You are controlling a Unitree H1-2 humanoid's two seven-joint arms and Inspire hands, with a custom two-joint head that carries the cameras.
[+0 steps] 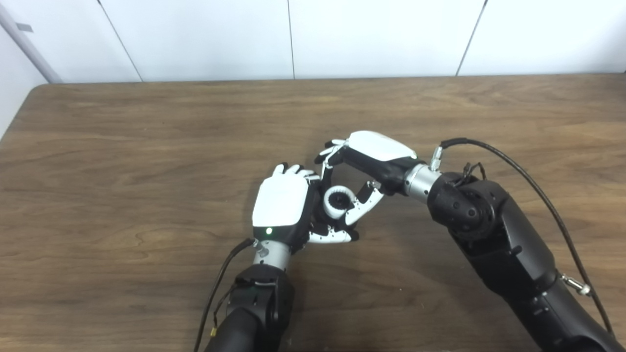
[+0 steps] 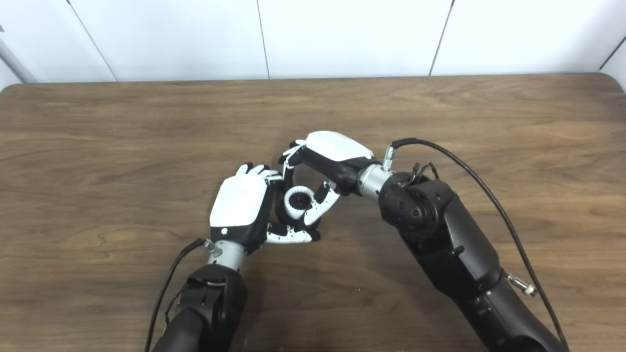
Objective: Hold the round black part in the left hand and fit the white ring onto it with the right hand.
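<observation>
Setting: white panelled wall (image 1: 293,39) behind; brown wood-grain table (image 1: 122,146) filling the view, bare apart from my two arms.

Item 1, left hand (image 1: 281,205): near table centre, back of hand facing the cameras, fingers curled around the round black part (image 1: 336,200). Only the part's dark toothed centre shows, just at the hand's 3 o'clock.

Item 2, white ring (image 1: 338,201): sitting around the black part. I cannot tell whether it is fully seated or merely resting on top.

Item 3, right hand (image 1: 371,161): arched over the assembly from 1 o'clock, fingers (image 1: 364,200) narrowed and touching the ring's outer edge, thumb side reaching round at 4 o'clock.

Item 4, black cable (image 1: 528,181): looping off my right wrist towards 4 o'clock.

Risks, as I judge them: pressing off-centre could cock the ring and jam it; a loose left grip could let the part twist or drop; crowded fingers may collide and knock the ring loose.
</observation>
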